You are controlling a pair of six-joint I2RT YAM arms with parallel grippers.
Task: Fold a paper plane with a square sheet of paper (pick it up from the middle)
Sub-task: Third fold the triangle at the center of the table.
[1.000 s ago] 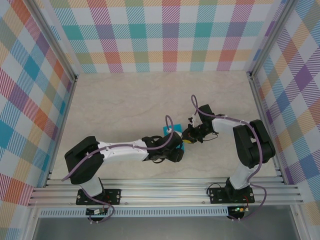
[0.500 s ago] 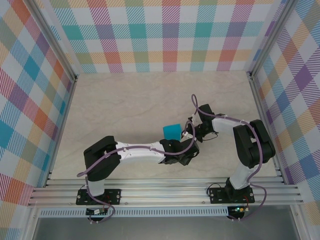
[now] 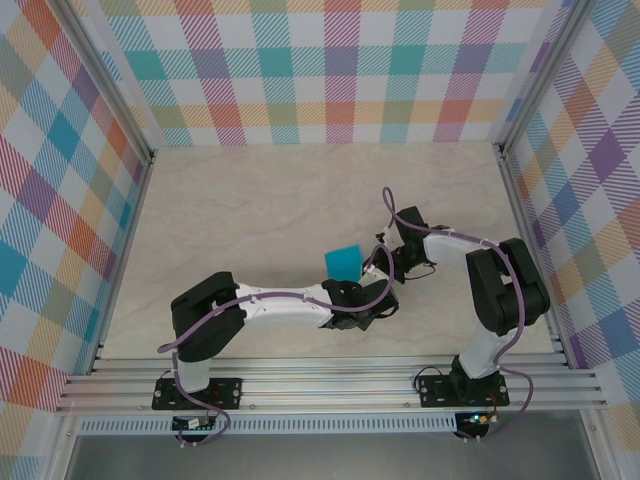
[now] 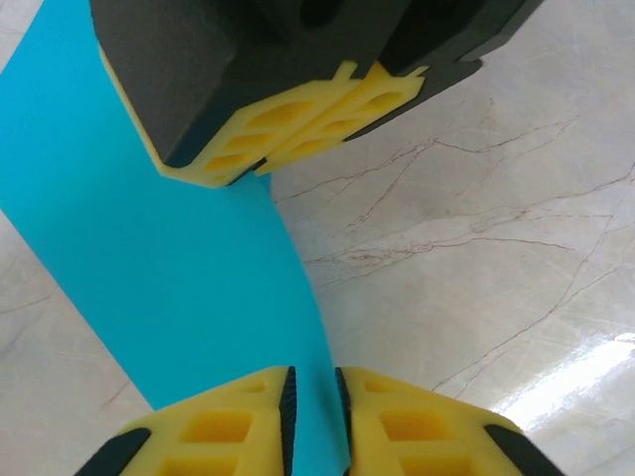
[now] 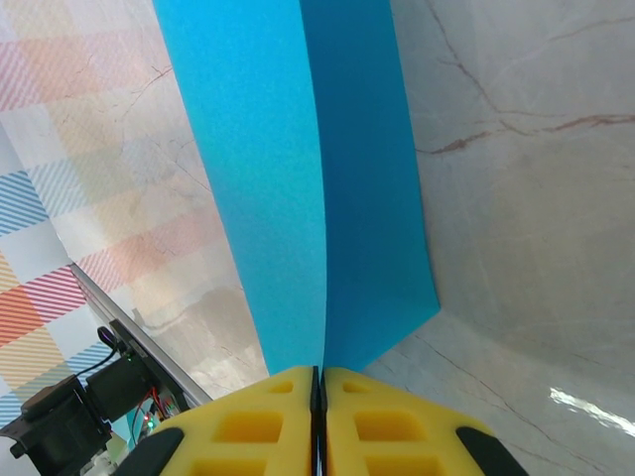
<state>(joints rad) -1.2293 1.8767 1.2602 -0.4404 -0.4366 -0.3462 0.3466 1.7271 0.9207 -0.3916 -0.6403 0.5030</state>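
A folded blue sheet of paper (image 3: 346, 261) is held over the marbled surface (image 3: 250, 210), near its middle. The right end effector (image 5: 317, 397) is clamped tight on the sheet's doubled edge. The left end effector (image 4: 315, 407) is closing on another edge, its fingers nearly together.

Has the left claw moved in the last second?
Yes. In the top view the left claw has shifted right along the table's near side, farther from the left arm's base and nearer the right arm's base.
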